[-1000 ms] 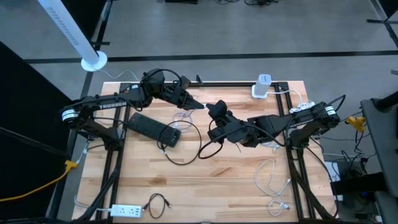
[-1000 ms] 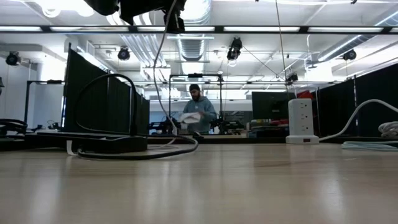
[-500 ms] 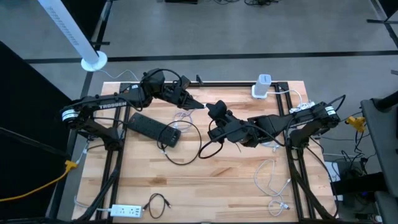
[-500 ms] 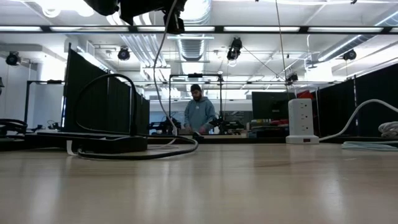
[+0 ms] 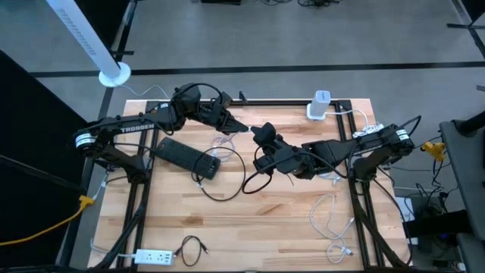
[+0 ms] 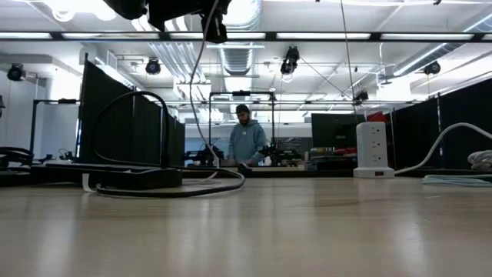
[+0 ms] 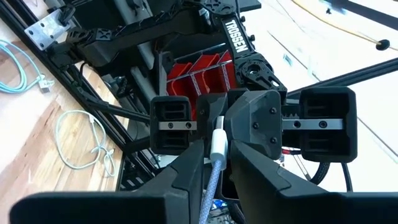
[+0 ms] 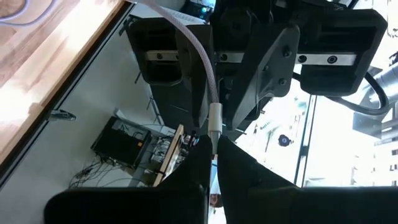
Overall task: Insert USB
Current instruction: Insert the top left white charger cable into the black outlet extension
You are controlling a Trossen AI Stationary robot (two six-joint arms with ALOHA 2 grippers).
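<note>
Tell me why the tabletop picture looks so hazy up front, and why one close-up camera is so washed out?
Low view: the wooden table nearest the lens is out of focus, while the white power tower and the person beyond look sharper. Right wrist view: the bright ceiling and its lights behind blow out the background, leaving the right gripper nearly silhouetted but the white cable plug it pinches plainly visible. High view: evenly lit, with soft shadows.
</note>
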